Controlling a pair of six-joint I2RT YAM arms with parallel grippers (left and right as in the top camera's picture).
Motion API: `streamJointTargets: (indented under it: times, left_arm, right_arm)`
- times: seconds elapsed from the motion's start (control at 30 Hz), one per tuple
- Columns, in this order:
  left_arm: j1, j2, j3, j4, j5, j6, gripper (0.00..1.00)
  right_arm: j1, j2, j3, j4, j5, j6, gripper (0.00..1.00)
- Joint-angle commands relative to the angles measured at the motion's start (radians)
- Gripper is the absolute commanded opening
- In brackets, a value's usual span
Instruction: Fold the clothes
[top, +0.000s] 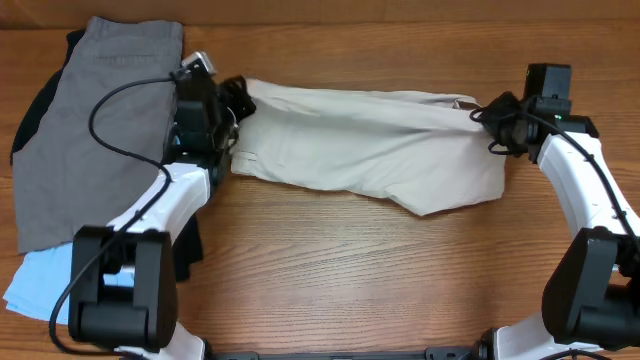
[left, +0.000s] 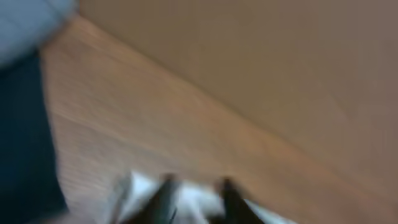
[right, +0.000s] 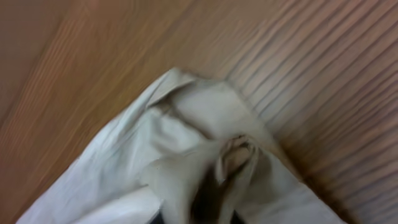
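Across the middle of the brown wooden table (top: 350, 280), spread left to right: light beige khaki shorts (top: 370, 140). At their right end, right gripper (top: 487, 115), clenched on a bunched fold of the cloth. At their left end, left gripper (top: 237, 100), touching the cloth; grip impossible to tell through the blur. Far left, grey shorts (top: 90, 130) over a black garment (top: 28, 120); at the near-left corner, light-blue shorts (top: 35, 285).

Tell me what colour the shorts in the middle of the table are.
The shorts are light beige, clearest in the overhead view.
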Motion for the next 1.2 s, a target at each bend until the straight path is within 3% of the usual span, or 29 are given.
streamJointTargets:
  times: [0.0, 0.03, 0.1, 0.27, 0.4, 0.47, 0.63, 0.77, 0.9, 1.17]
  left_arm:
    - [0.032, 0.048, 0.027, 0.076, -0.141, 0.02, 1.0]
    - [0.032, 0.054, 0.027, 0.092, -0.141, 0.02, 1.0]
    - [0.032, 0.056, 0.027, 0.103, -0.141, 0.02, 1.0]
    - [0.034, 0.054, 0.044, 0.108, -0.051, 0.032, 1.0]
    - [0.031, 0.054, 0.084, 0.054, 0.098, 0.132, 1.0]
    - [0.021, 0.054, 0.133, -0.056, 0.118, 0.2, 1.0]
    - [-0.019, 0.054, 0.356, -0.449, 0.077, 0.495, 1.0]
    - [-0.03, 0.066, 0.472, -0.54, 0.037, 0.62, 1.0]
    - [-0.026, 0.144, 0.565, -0.595, 0.045, 0.661, 1.0]
    - [-0.026, 0.401, 0.715, -0.613, 0.222, 0.679, 1.0]
  right_arm:
    - [-0.024, -0.001, 0.023, 0.051, 0.116, -0.014, 0.66]
    - [-0.024, -0.001, 0.023, 0.067, 0.116, -0.014, 0.87]
    - [-0.024, -0.001, 0.023, 0.087, 0.116, -0.014, 1.0]
    - [-0.024, -0.001, 0.023, 0.083, 0.087, -0.061, 1.0]
    - [-0.024, -0.001, 0.024, 0.049, 0.029, -0.117, 1.0]
    - [-0.024, -0.001, 0.031, 0.012, -0.004, -0.143, 1.0]
    - [-0.024, -0.003, 0.113, -0.175, -0.077, -0.229, 1.0]
    - [-0.024, -0.003, 0.206, -0.323, -0.12, -0.282, 1.0]
    - [-0.024, -0.003, 0.259, -0.412, -0.138, -0.299, 1.0]
    - [-0.024, -0.003, 0.261, -0.463, -0.137, -0.317, 1.0]
